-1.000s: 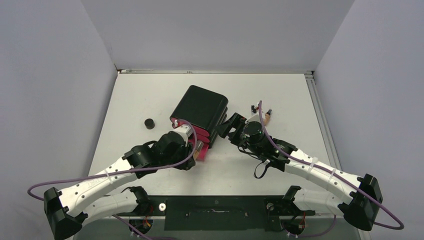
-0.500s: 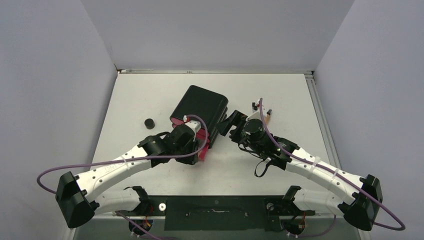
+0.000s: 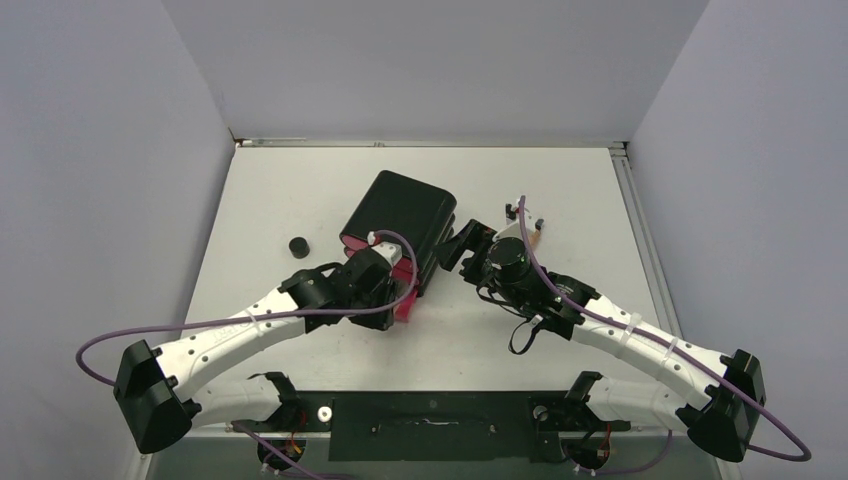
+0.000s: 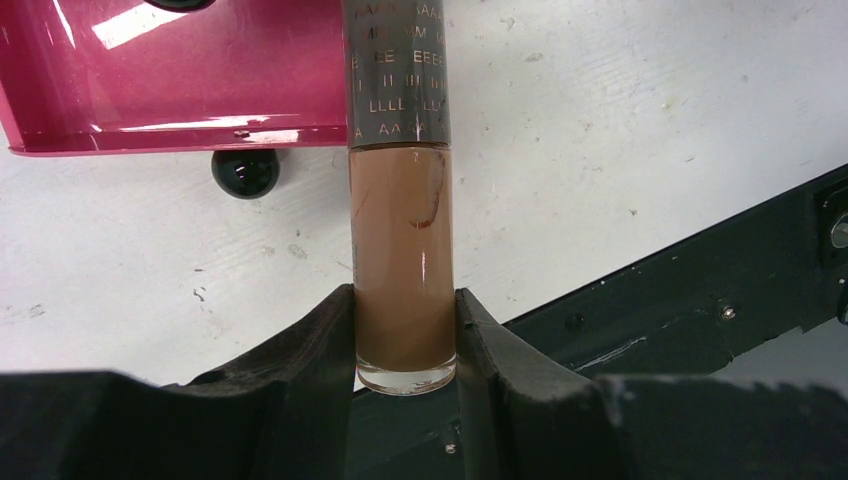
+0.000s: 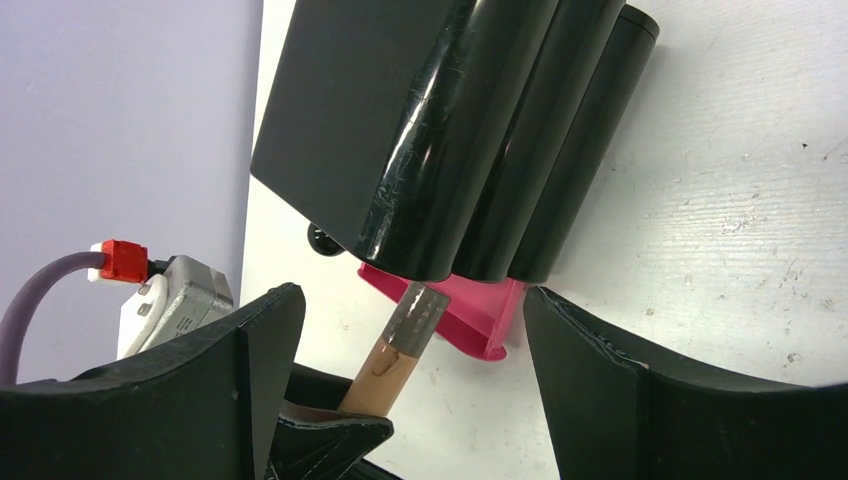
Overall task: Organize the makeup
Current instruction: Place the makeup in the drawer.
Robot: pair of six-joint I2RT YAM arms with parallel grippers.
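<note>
A: Starting left: small black jar [image 3: 297, 246] sits at nine o'clock of the black cabinet [image 3: 400, 215], well apart.
B: Left gripper [image 3: 385, 272]?
A: Clamped on tan tube [image 4: 402, 270], its cap over the pink drawer [image 4: 170, 80] lip, cabinet's six o'clock.
B: Right gripper [image 3: 462, 243]?
A: Jaws wide, empty, cabinet's four o'clock.

Jar [image 3: 297, 246] sits left of cabinet [image 3: 400, 210], tube [image 4: 400, 260] seemingly over its drawer [image 4: 170, 90]

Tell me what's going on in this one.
The left tool grips a tan, dark-capped tube by its base, with the cap end reaching the open pink drawer of the black cabinet. The right tool is open and empty, facing the cabinet from the other side. A small black jar sits alone on the table, left of the cabinet.
</note>
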